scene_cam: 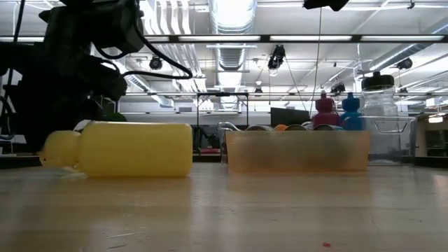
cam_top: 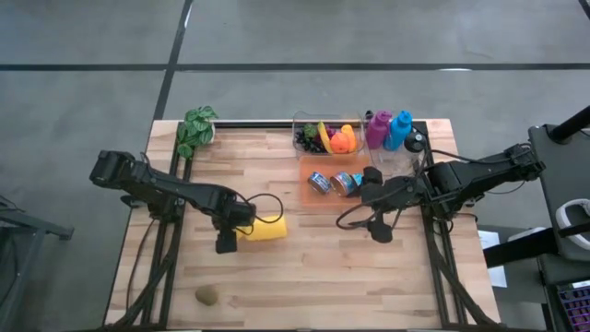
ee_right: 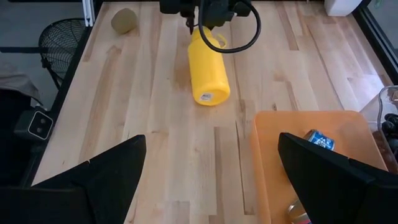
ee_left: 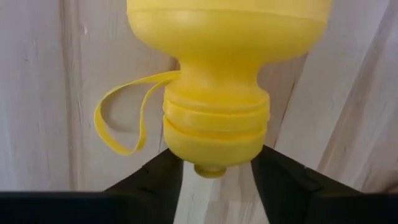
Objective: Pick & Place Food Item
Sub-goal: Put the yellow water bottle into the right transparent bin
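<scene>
So the yellow bottle [cam_top: 265, 228] is seen lying on its side on the wooden table [cam_top: 304, 277], a bit left of the middle, with its cap end pointed at the left gripper [ee_left: 214, 180]. From the left wrist view the cap [ee_left: 214, 134] is flanked by the two dark fingers [ee_left: 155, 180], one just beside each side of it; whether they actually touch it can't be told, and they are spread about as wide as the cap. A thin yellow strap loop [ee_left: 121, 118] is laid flat on the wood beside the neck.

The right gripper [cam_top: 380, 231] is held over bare wood just in front of the orange tray [cam_top: 309, 198], its fingers spread wide with nothing between them. Three small cans [cam_top: 334, 183] are seen inside that tray, which sits right of centre toward the back edge. A clear bin of fruit [cam_top: 324, 138] and some coloured bottles [cam_top: 389, 129] are lined up along the back edge, with a small plant [cam_top: 196, 129] at the back left corner.

A small brownish round item [cam_top: 207, 295] is left near the front left corner, well apart from everything. Plenty of open wood is left across the front half and between bottle and tray.
</scene>
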`<state>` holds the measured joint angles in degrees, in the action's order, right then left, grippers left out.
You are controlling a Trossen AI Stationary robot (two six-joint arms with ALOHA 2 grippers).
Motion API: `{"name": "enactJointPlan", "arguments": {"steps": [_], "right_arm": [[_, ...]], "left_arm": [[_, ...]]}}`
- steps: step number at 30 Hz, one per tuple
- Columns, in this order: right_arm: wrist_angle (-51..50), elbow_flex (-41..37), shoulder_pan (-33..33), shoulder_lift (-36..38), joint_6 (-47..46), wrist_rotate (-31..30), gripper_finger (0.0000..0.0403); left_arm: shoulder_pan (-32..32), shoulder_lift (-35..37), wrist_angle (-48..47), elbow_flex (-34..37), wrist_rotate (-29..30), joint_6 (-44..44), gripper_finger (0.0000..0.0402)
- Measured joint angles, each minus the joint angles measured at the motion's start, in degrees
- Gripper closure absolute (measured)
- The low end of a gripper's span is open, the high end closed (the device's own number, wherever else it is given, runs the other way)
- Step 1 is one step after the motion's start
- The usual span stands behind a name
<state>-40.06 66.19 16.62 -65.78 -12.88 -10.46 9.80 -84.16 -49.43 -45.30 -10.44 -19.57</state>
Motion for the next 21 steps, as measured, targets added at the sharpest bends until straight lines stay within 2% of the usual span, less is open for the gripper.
{"name": "enactJointPlan", "arguments": {"steps": [13,21], "right_arm": [[0.0,0.0,-0.01,0.0,0.0,0.0,0.0039],[0.0,0.0,0.0,0.0,0.0,0.0,0.0039]], "left_arm": [[0.0,-0.02,0.57,0.0,0.0,0.01,0.0327],[-0.02,-0.02,0.36,-0.06,0.0,0.02,0.0343]]}}
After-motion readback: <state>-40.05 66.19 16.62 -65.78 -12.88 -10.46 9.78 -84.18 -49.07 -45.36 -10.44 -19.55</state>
